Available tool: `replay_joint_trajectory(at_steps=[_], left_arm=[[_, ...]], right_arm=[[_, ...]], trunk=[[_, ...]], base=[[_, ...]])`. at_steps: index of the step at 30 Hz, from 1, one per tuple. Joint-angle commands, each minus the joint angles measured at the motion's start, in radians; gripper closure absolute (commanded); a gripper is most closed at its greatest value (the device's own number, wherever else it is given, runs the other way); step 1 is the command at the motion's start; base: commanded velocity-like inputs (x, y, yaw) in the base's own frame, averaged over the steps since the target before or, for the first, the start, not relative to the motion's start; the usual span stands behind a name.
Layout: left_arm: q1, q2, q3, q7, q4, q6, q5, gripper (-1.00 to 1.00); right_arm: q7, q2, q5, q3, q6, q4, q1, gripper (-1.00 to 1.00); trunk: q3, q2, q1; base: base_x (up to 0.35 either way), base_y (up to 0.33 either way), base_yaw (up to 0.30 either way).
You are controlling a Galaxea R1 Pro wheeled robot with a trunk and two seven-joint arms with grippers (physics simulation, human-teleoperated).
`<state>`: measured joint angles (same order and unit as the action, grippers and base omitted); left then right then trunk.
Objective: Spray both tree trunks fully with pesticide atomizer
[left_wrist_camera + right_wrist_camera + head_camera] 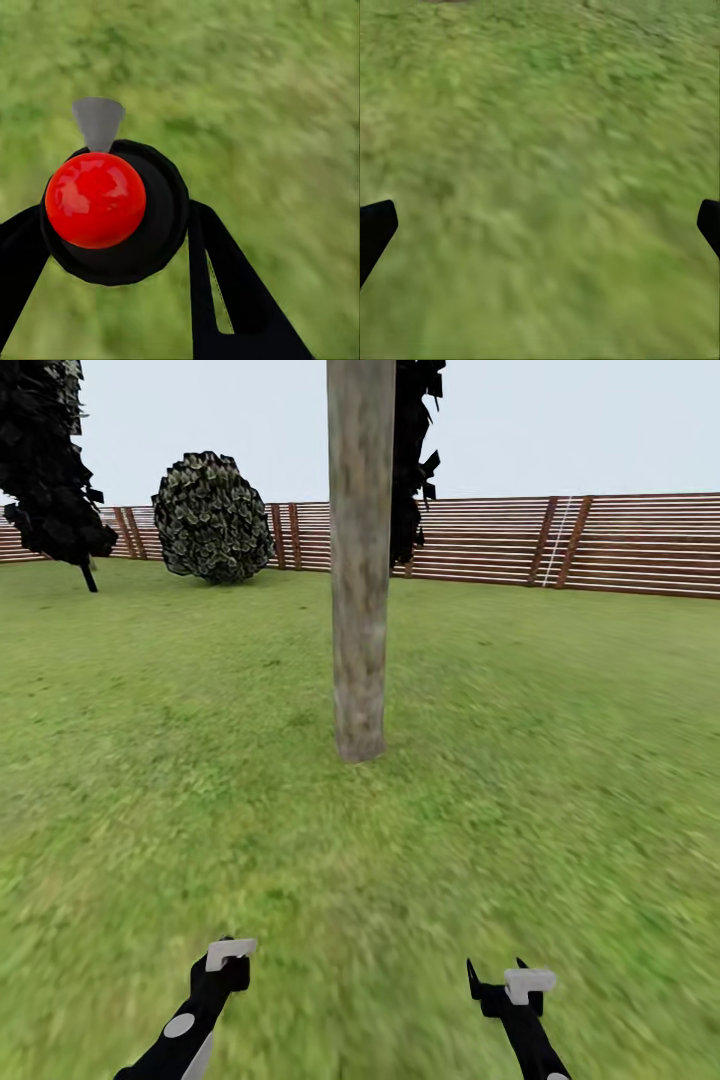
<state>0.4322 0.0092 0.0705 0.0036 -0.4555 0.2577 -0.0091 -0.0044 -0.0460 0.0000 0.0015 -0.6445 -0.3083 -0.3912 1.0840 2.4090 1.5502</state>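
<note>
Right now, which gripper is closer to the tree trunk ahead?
Left, narrowly. The left gripper, holding the atomizer, sits below-left of the tree trunk; the right gripper, jaws open, sits slightly farther, below-right.

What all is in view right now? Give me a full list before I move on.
Tree trunk: one, grey-brown, upright on the grass straight ahead.
Round bush: one, dark, far left by the fence.
Dark trees: two, one at the far left edge, one partly hidden behind the trunk.
Fence: brown slats, along the lawn's far side.
Grass: green, all around.
Atomizer: one, black with red ball and grey nozzle, between the left fingers.
Left gripper: black, shut on the atomizer.
Right gripper: black, open, holding nothing.
</note>
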Motion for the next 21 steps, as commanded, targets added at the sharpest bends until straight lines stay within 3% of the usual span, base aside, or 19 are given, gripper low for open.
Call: replay_joint_trajectory(at_steps=[1,21], left_arm=[[0.000,0.000,0.000,-0.001,0.000,0.000,0.000,1.00],[0.000,0.000,0.002,-0.002,0.000,0.000,0.001,1.00]], right_arm=[[0.000,0.000,0.000,0.000,0.000,0.000,0.000,-1.00],[0.001,0.000,0.000,0.000,0.000,0.000,0.000,-1.00]], trunk=[[0.000,0.000,0.000],[0.000,0.000,0.000]], base=[[0.339,0.000,0.000],[0.339,0.000,0.000]])
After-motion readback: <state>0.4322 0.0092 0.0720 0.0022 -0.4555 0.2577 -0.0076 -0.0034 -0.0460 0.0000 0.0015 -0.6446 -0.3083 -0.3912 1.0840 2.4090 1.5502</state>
